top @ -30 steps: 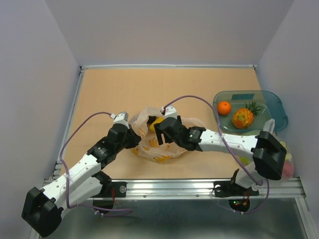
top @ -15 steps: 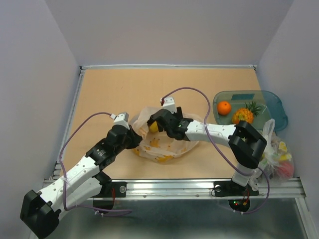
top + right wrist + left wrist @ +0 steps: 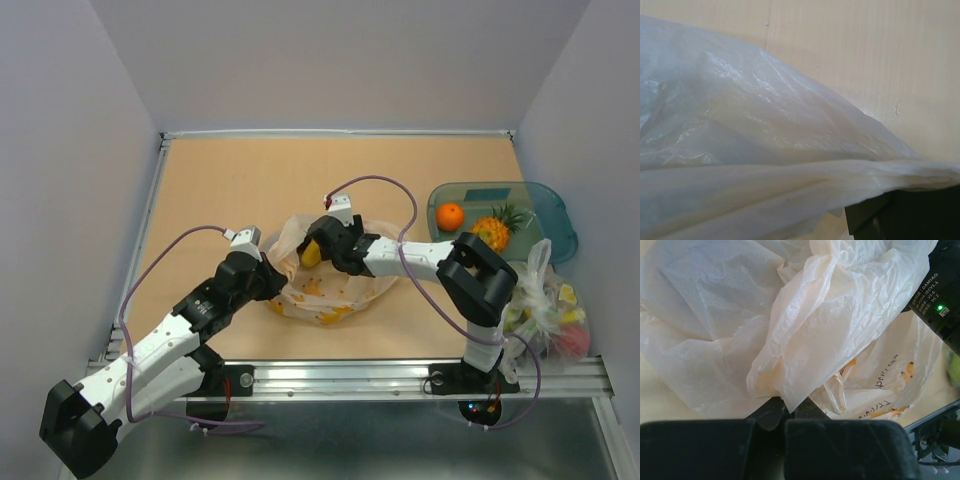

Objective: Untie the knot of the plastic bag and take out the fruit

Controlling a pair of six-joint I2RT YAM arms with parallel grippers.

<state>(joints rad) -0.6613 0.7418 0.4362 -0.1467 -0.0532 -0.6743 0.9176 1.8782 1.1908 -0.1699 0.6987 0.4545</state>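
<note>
Left gripper (image 3: 785, 415): we have it clamped on a fold at the plastic bag's (image 3: 335, 295) near-left rim. We judge this pins the mouth open for the other arm.
Right gripper (image 3: 322, 245): it reaches into the open mouth, just beside a yellow fruit (image 3: 311, 254). Plastic drapes across its wrist camera, but its fingers are apart.
Bag: it lies crumpled mid-table between the two arms, and we see no knot.
Fruit already out: the orange (image 3: 450, 216) and the pineapple (image 3: 488, 236) lie on the teal tray (image 3: 545, 205) at far right, well apart from the bag.
Stage: we judge the unloading partway done.
Surface: a tan table (image 3: 250, 180), with a clearer bag (image 3: 550, 310) of other fruit near the right arm's base.
Room: plain pale walls on three sides.
</note>
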